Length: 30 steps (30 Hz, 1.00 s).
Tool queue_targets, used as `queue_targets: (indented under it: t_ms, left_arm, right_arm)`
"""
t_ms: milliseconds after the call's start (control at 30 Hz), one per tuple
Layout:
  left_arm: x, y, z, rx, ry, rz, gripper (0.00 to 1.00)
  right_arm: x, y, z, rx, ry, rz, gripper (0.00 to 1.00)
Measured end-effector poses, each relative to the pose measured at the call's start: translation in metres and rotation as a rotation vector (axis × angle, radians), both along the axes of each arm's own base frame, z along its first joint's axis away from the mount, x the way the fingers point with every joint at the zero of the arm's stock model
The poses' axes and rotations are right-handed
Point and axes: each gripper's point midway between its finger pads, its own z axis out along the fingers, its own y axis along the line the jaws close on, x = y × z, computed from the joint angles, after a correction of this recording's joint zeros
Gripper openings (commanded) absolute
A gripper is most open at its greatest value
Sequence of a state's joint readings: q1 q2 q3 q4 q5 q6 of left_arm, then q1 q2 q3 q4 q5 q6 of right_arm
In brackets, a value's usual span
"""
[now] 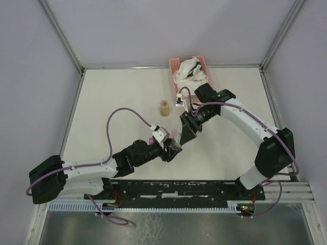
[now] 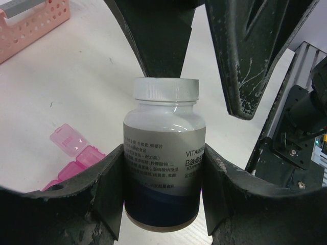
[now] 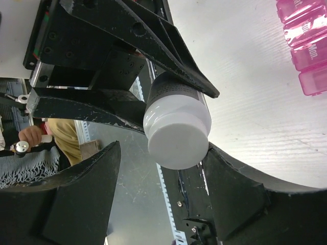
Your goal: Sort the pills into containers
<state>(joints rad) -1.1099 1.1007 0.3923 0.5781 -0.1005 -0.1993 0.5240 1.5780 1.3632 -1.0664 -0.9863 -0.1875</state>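
Pill box (image 2: 71,153) on table (image 2: 76,87), beside bottle (image 2: 164,168)

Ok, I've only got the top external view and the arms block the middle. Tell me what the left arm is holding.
Observer: A white bottle with a printed label, clamped low on its body between the left fingers.
Operator: Now report the cap.
Observer: The white cap is on. In the right wrist view the right fingers straddle it, with a gap showing on one side.
Operator: Check the pill box too.
Observer: The pink pill box lies on the table, left of the bottle in the left wrist view, with one lid flipped open.
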Motion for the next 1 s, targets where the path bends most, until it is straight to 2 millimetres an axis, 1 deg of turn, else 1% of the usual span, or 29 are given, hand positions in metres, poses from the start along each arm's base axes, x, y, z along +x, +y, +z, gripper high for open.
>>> queue_targets:
  t_ms: [200, 367, 567, 600, 800, 900, 1000]
  left_arm:
    - [0.0, 0.0, 0.0, 0.0, 0.0, 0.0, 0.03]
    - [0.0, 0.0, 0.0, -0.001, 0.0, -0.001, 0.03]
    - [-0.001, -0.001, 0.002, -0.007, -0.002, -0.005, 0.03]
    - [-0.001, -0.001, 0.002, -0.007, -0.003, -0.005, 0.03]
    - [-0.001, -0.001, 0.005, -0.016, -0.007, -0.006, 0.03]
    - [-0.001, 0.0, 0.007, -0.021, -0.009, -0.007, 0.03]
    - [-0.004, 0.0, 0.008, -0.028, -0.01, -0.02, 0.03]
  right_arm:
    - [-0.001, 0.002, -0.003, -0.009, 0.02, -0.002, 0.72]
    - [0.004, 0.006, 0.0, 0.001, 0.025, -0.026, 0.66]
    - [0.007, 0.008, 0.001, 0.007, 0.025, -0.04, 0.6]
    - [0.008, 0.008, 0.001, 0.006, 0.026, -0.041, 0.58]
    - [0.011, 0.007, 0.002, 0.014, 0.024, -0.051, 0.31]
    - [0.01, 0.006, 0.003, 0.025, 0.024, -0.042, 0.26]
    - [0.007, 0.006, 0.004, 0.049, 0.004, -0.008, 0.26]
